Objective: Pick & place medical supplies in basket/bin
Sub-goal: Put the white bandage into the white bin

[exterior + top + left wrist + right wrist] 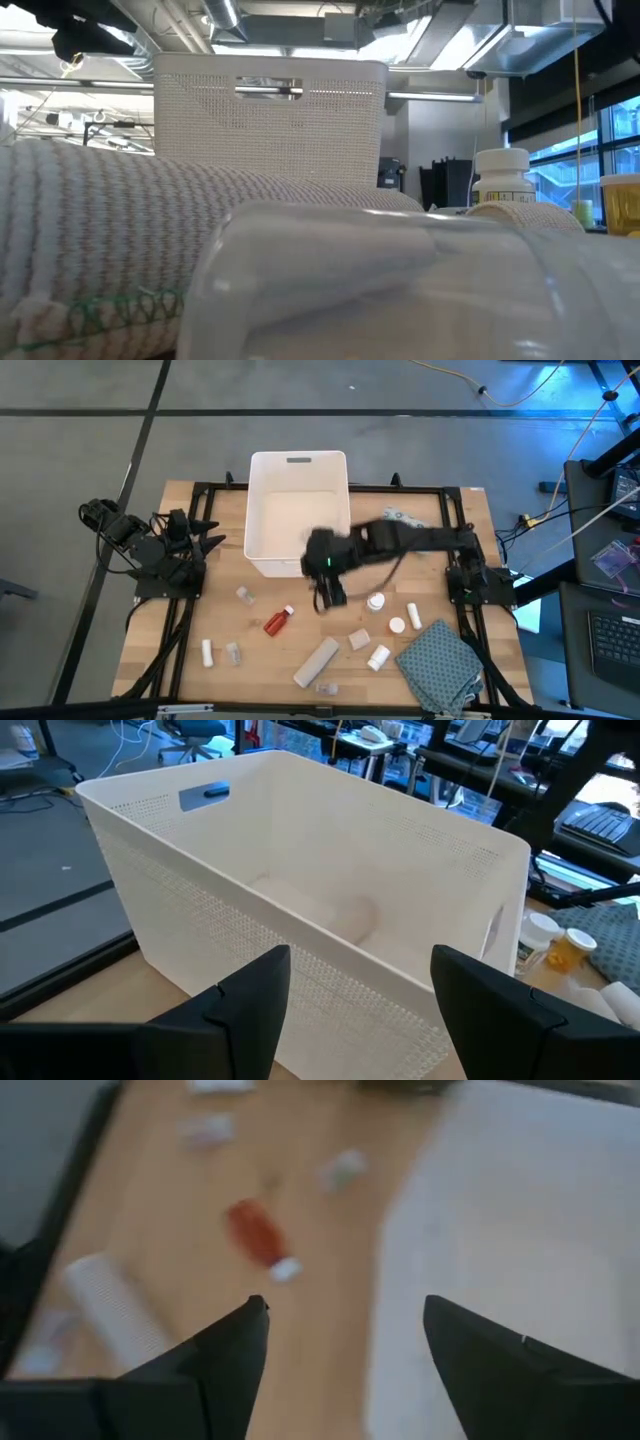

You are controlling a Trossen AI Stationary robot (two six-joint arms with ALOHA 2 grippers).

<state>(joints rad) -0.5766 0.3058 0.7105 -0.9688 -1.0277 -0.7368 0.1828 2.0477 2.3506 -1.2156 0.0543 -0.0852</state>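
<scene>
The white bin stands at the table's far middle; a blurred tan shape shows inside it in the left wrist view. Supplies lie scattered on the near half: a red bottle, clear vials, white bottles, a greyish ribbed roll and a small box. A dotted soft pack lies to the right of the bin. My right gripper hangs open and empty by the bin's near wall, above the table, with the red bottle ahead of it. My left gripper is open and waits at the left edge, facing the bin.
A grey-teal patterned cloth lies at the near right corner. The low view is filled by the ribbed roll and a clear vial close to the camera, with the bin behind. Bare wood shows between the bin and the red bottle.
</scene>
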